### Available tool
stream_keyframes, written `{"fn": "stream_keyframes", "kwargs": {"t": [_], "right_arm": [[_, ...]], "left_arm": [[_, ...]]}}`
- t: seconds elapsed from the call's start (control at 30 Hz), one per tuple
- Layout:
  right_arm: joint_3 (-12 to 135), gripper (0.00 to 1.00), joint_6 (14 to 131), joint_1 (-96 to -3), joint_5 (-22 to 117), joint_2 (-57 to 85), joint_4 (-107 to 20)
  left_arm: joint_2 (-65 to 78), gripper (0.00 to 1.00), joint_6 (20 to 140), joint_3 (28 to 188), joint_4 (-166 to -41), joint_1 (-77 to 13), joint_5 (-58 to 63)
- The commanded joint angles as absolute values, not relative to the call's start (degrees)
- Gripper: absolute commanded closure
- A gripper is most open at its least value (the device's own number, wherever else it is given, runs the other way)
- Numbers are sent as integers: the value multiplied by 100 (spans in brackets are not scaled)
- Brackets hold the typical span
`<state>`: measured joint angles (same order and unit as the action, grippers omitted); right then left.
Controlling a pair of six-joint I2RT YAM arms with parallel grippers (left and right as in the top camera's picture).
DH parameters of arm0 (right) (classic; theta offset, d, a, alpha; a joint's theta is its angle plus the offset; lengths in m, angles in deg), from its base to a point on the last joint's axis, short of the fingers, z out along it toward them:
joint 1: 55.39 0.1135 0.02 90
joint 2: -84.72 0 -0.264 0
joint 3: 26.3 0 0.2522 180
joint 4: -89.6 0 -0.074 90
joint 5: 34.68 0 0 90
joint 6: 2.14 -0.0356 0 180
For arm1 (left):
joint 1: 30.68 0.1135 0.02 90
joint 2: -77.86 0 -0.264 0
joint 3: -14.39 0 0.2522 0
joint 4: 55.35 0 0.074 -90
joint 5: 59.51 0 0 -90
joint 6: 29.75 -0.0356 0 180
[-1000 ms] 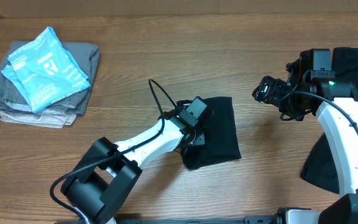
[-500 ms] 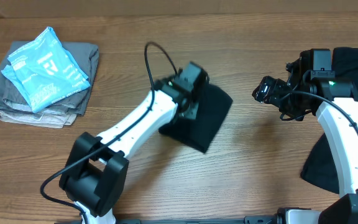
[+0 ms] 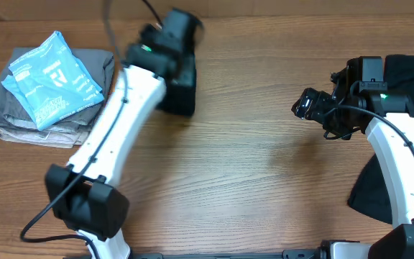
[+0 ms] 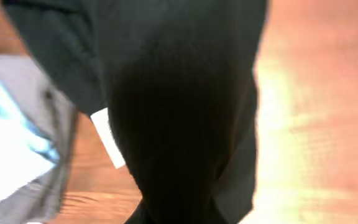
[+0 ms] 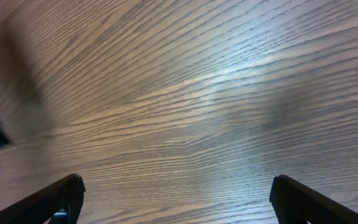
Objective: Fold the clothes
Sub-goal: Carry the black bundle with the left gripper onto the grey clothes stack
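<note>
My left gripper (image 3: 178,50) is shut on a folded black T-shirt (image 3: 179,92) and holds it up off the table, just right of the garment stack. In the left wrist view the black T-shirt (image 4: 179,106) covers the middle of the frame, hides the fingers, and shows its small white label (image 4: 107,138). My right gripper (image 3: 305,108) is open and empty above bare wood, its fingers wide apart in the right wrist view (image 5: 179,202). More black clothes lie at the far right (image 3: 410,68) and under the right arm (image 3: 369,191).
A stack of grey and beige folded garments (image 3: 85,115) with a light-blue printed plastic packet (image 3: 52,75) on top sits at the back left. It also shows in the left wrist view (image 4: 39,124). The wooden table (image 3: 250,180) spreads between the arms.
My left arm has lifted the folded black T-shirt off the table's middle and swung it up and left toward the garment stack. The right arm has not moved.
</note>
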<state>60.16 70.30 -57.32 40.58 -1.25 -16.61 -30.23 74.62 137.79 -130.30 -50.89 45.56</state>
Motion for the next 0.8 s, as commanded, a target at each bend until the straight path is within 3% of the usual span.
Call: {"fn": "stream_keyframes", "kwargs": {"t": [0.0,0.23,0.5,0.77], "right_arm": [[6060,0,7052,-5739,4097,-90,-1672],[6060,0,7052,-5739,4097,-90,-1672],[6060,0,7054,-5739,4095,-90,-1672],[6060,0,7052,-5739,4097,-90,-1672]], "left_arm": [[-3021,96,7462,14542,-13098,-4516,4571],[-3014,96,7984,15051,-13124,-3139,3572],[-3036,96,8406,15012,-12628,-1498,1288],[-3047,96,8518,15012,-12138,-805,1323]]}}
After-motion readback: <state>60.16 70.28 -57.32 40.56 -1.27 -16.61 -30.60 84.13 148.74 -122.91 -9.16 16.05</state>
